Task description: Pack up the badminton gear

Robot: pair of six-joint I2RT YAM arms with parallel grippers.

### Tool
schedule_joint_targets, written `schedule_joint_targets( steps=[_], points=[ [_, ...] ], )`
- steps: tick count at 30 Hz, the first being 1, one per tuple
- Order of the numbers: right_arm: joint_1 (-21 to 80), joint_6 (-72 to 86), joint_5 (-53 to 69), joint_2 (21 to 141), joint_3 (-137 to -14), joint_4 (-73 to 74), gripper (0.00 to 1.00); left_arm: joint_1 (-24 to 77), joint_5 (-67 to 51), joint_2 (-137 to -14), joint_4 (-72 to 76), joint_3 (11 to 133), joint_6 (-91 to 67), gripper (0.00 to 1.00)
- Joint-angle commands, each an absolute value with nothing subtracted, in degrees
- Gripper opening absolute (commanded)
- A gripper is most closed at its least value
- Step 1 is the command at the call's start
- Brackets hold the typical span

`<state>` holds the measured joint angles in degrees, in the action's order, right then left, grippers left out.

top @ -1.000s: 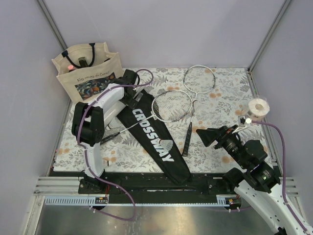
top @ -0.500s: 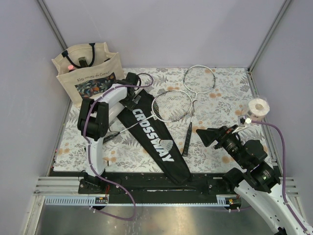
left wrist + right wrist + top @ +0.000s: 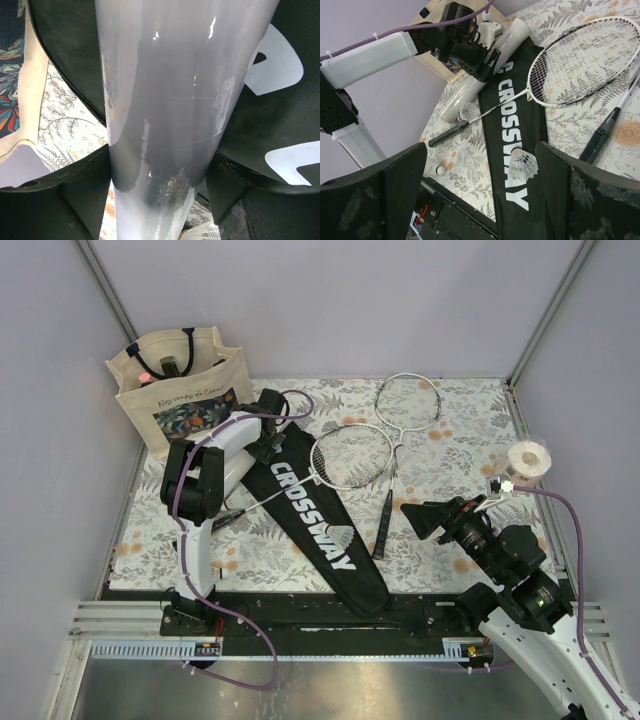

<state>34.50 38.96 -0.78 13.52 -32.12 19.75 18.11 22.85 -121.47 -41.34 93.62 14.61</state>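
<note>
The long white tube (image 3: 165,100) lies at the left, partly on the black "CROSSWAY" cover (image 3: 310,505), and shows in the right wrist view (image 3: 485,75). My left gripper (image 3: 265,435) is closing on the tube, with a finger (image 3: 85,195) at each side. One white racket (image 3: 352,455) lies with its shaft across the cover. The second racket (image 3: 408,400) lies behind it, handle pointing toward me. My right gripper (image 3: 481,150) is open and empty, held above the mat at the right (image 3: 425,518).
A beige floral tote bag (image 3: 180,390) stands at the back left. A pale tape roll (image 3: 527,458) sits at the right edge. Shuttlecocks lie on the cover (image 3: 522,162), at the tube's mouth (image 3: 466,114) and near the front edge (image 3: 440,170).
My left arm's elbow has swung right and forward while its gripper stayed at the tube. The right arm has not moved.
</note>
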Motion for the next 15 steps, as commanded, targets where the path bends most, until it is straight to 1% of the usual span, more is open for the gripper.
schedule_joint_targets(
  steps=[1, 7, 10, 15],
  points=[
    [34.89, 39.46, -0.26, 14.15, -32.69, 18.90, 0.99, 17.93, 25.04, -119.53, -39.72, 94.83, 12.05, 0.68],
    [34.89, 40.08, -0.70, 13.89, -32.34, 19.07, 0.98, 18.54, 21.89, -113.65, -41.40, 95.54, 7.83, 0.66],
    [34.89, 40.78, -0.44, 14.68, -32.17, 18.28, 0.97, 18.98, 19.34, -108.65, -41.31, 95.19, 6.86, 0.65],
    [34.89, 41.13, -0.18, 16.26, -32.08, 16.26, 0.96, 18.99, 15.92, -101.09, -41.04, 97.11, 1.51, 0.62]
  ],
)
